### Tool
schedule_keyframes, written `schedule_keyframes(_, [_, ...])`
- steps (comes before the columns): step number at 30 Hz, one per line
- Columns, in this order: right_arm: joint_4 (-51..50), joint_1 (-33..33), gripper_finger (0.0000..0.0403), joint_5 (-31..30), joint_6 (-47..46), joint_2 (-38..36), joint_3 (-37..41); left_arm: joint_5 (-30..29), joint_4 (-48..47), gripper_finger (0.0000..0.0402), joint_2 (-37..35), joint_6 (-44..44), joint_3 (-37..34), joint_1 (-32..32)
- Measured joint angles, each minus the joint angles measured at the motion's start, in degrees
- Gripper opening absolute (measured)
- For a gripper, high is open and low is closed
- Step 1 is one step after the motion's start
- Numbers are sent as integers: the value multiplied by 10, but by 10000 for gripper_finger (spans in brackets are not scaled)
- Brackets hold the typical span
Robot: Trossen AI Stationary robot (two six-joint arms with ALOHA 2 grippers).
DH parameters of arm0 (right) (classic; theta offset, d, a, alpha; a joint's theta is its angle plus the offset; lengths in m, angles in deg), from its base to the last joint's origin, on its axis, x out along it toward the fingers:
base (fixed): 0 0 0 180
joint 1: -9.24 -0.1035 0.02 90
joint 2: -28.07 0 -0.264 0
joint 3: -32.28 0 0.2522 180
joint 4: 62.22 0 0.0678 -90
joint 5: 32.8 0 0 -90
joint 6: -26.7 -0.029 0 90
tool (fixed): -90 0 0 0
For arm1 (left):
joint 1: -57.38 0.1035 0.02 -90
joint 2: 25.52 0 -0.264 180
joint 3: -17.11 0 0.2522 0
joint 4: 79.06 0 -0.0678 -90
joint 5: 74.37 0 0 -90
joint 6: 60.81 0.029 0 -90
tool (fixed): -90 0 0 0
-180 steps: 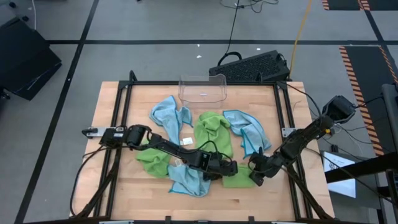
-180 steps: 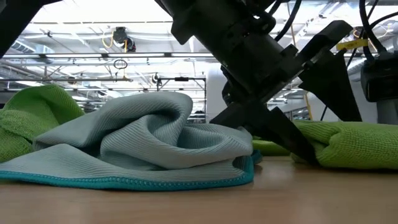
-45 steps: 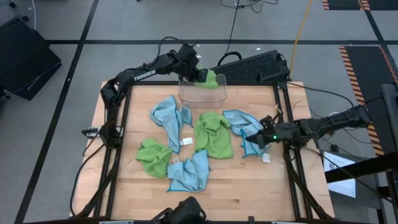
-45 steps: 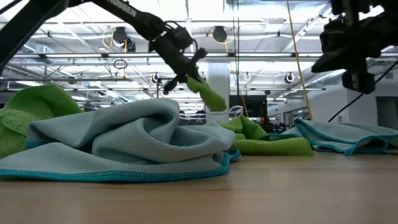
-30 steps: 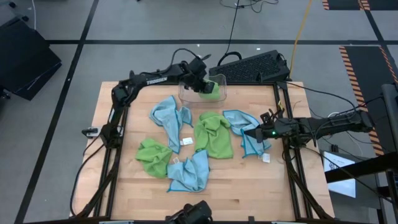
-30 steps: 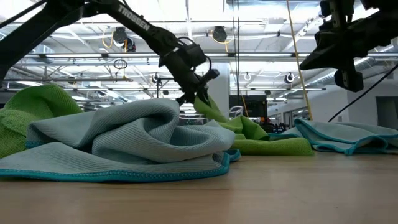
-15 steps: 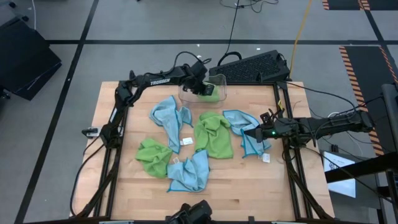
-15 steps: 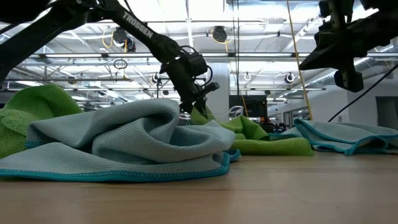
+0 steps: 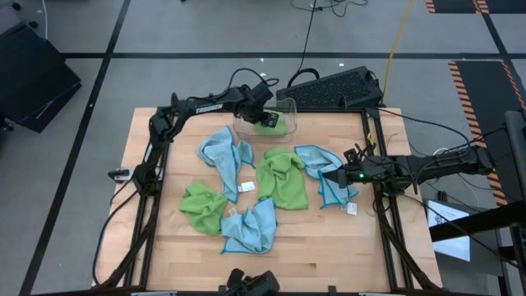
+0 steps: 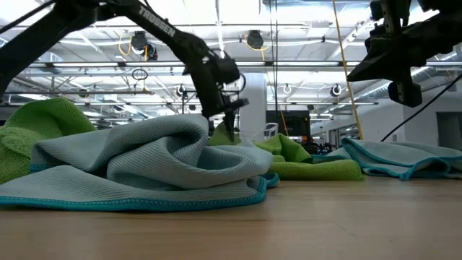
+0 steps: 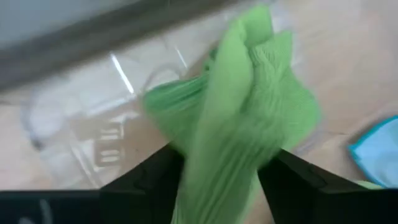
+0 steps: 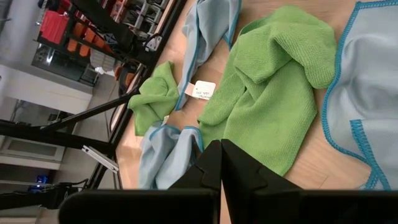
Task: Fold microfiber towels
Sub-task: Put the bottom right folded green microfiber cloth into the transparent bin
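The left gripper [image 9: 265, 116] has come down into the clear plastic bin [image 9: 288, 105] at the far edge of the wooden table [image 9: 140, 197], carrying a bunched lime green microfiber towel [image 9: 274, 123] that a moment ago hung above the rim. The left wrist view shows that towel [image 11: 239, 118] lying between the dark fingers [image 11: 146, 180], which now stand spread on either side of it — the clamp looks freshly let go, the cloth resting on the bin floor, not pinched. My reading is that this towel counts as delivered, and the next one must be picked from the table.

The right gripper [image 9: 330, 175] waits with its fingers pressed together on nothing, at the edge of a light blue towel [image 9: 329, 168] on the table's right side.

Counting from above: three lime green towels — one in the bin, one crumpled in the middle [image 9: 282, 177], one balled at the left [image 9: 201, 205]. Three light blue towels: the one beside the right gripper, one towards the far left [image 9: 223, 150], one near the front edge [image 9: 251, 228]. Five remain unfolded on the table.
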Motion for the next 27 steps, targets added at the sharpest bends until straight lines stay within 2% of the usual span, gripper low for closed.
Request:
schedule_keyframes(7, [-1,0,0,1,2,0,0,-58,-8,250,-45,5,0,-1])
schedule_keyframes(12, [0,0,0,2,9,0,0,-70,-18,252,-68,19,0,1])
schedule_keyframes(15, [0,0,0,10,13,0,0,-64,-17,243,-86,28,0,1])
schedule_keyframes(20, [0,0,0,16,20,0,0,-19,-17,218,-112,52,0,-2])
schedule_keyframes(27, [-2,0,0,15,29,0,0,8,-4,156,-98,80,1,-9])
